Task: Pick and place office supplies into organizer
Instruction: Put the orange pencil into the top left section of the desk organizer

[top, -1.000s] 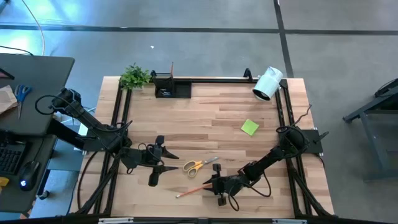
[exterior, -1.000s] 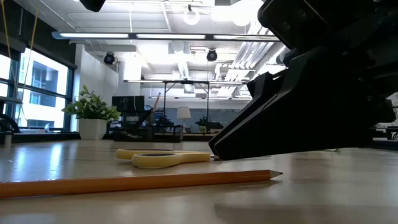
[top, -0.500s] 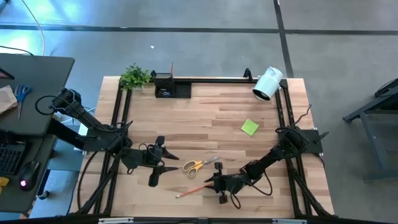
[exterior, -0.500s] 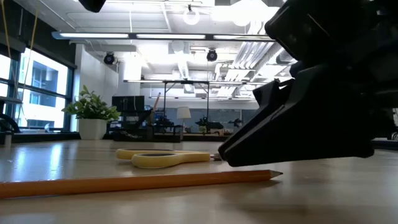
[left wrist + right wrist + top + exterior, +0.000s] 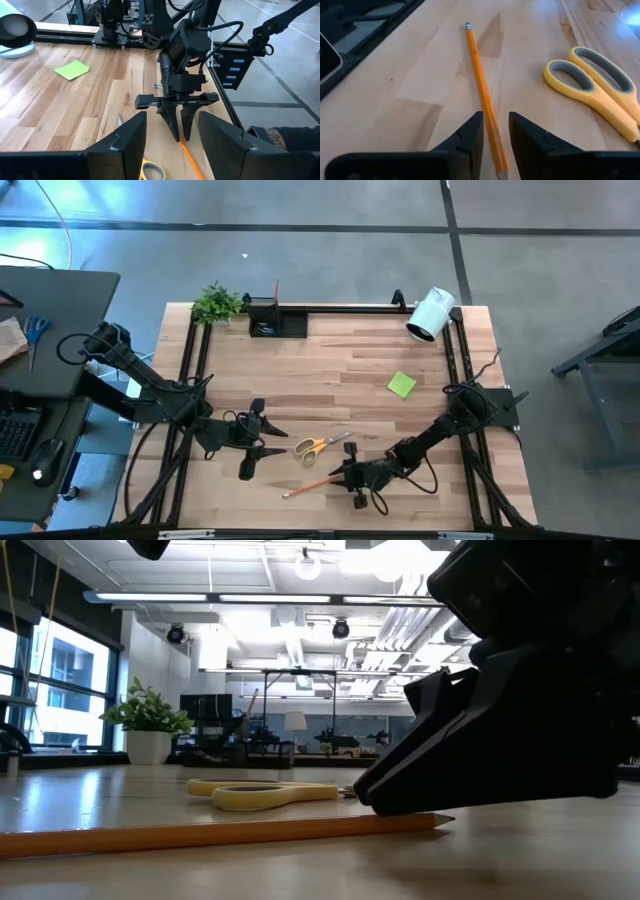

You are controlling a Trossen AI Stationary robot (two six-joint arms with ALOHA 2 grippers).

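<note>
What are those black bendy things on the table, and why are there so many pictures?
Those are two robot arms with pinchers. One camera looks down from above, one sits at table height, and one rides on each wrist. The right gripper has its fingers open either side of an orange pencil, not squeezing it yet. The left gripper waits open beside yellow scissors. A green sticky pad lies on the table. At the far edge stand a black organizer, a plant and a white cylinder.
</note>
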